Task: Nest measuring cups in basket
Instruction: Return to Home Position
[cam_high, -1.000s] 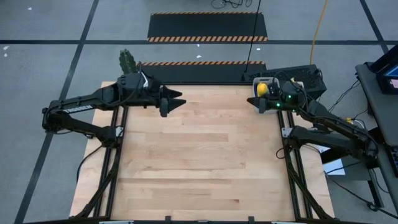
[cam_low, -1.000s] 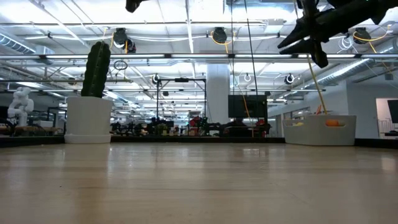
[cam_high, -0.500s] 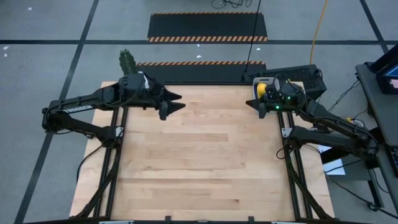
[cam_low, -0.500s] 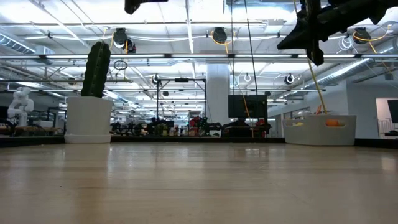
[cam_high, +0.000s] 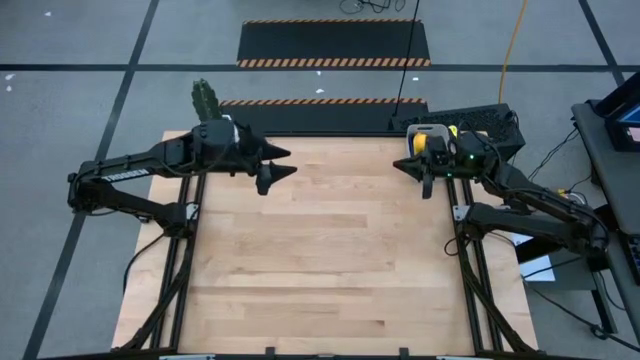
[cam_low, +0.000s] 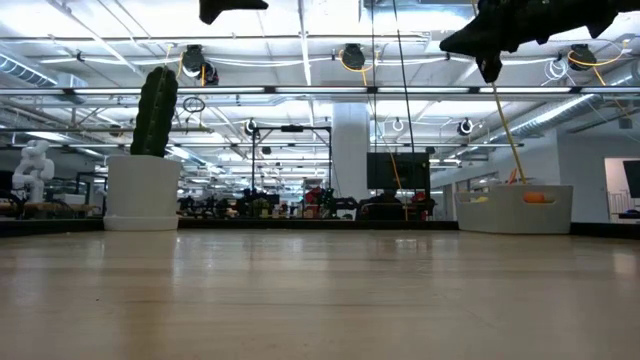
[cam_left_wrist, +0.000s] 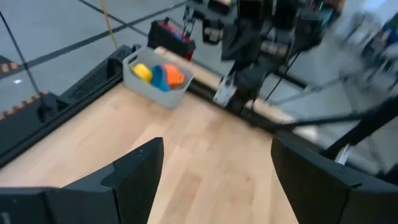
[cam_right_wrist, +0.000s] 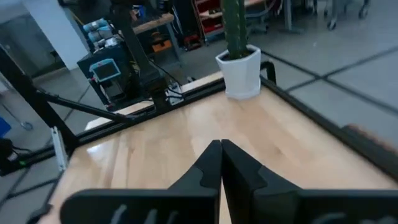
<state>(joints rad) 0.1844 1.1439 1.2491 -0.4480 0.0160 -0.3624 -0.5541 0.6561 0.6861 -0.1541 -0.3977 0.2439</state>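
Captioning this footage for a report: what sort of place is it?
Probably a robotics lab in an industrial hall: hazard-striped floor mats, exposed ceiling trusses, two robot arms at a wooden table.

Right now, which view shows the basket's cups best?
Left wrist view: it looks into the basket, showing yellow, blue and orange cups. High view: the right arm hides most. Low view: only the wall, an orange tint. Right wrist view: none.
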